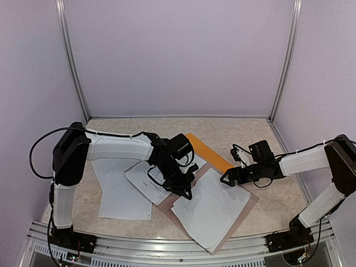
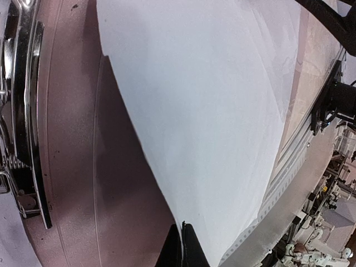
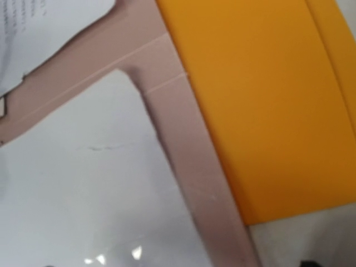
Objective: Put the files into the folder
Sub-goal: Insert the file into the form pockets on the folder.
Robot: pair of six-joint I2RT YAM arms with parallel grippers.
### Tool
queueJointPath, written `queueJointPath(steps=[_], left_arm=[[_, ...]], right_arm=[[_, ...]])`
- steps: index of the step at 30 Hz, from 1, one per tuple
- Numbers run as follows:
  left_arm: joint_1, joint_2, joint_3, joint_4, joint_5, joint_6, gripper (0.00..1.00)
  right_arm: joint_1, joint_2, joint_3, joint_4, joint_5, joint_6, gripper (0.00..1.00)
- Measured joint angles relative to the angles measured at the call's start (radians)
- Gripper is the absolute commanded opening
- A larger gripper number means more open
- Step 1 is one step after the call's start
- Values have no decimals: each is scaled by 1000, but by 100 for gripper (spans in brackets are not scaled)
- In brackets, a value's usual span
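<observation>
The orange folder [image 1: 210,153] [image 3: 261,100] lies flat at mid table, partly under a pinkish-brown board [image 1: 245,208] [image 3: 183,161]. One white sheet of the files [image 1: 214,208] [image 2: 222,111] rests on that board. My left gripper [image 1: 188,193] [image 2: 182,245] is shut on this sheet's far-left edge, and the paper's edge runs between the black fingertips. A printed sheet [image 1: 153,186] [image 3: 33,33] lies under the left wrist, and another sheet [image 1: 125,194] lies further left. My right gripper [image 1: 227,179] hovers open over the sheet's far corner beside the folder, with its fingers out of the wrist view.
A shiny metal clip [image 2: 22,111] sits on the pinkish-brown surface at the left of the left wrist view. An aluminium rail [image 1: 178,247] runs along the table's near edge. Lilac walls enclose the back and both sides.
</observation>
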Motion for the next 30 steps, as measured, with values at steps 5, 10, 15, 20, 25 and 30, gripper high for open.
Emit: queueJointPath(steps=[5,10,15,20,25,30], left_arm=[[-2,28,30,-13,0,47,0],[-2,39,43,-28,3,92,0],[-2,40,43,-42,4,135,0],[-2,40,40,-51,7,177,0],[-2,40,38,-51,12,208,0],[-4,40,43,-53,12,245,0]], right_arm=[[0,12,2,14,-11,-6,90],[0,27,8,29,-22,-10,88],[0,34,13,31,-26,-14,87],[0,49,18,47,-31,-19,85],[0,57,18,64,-38,-19,85],[0,57,18,64,-37,-22,84]])
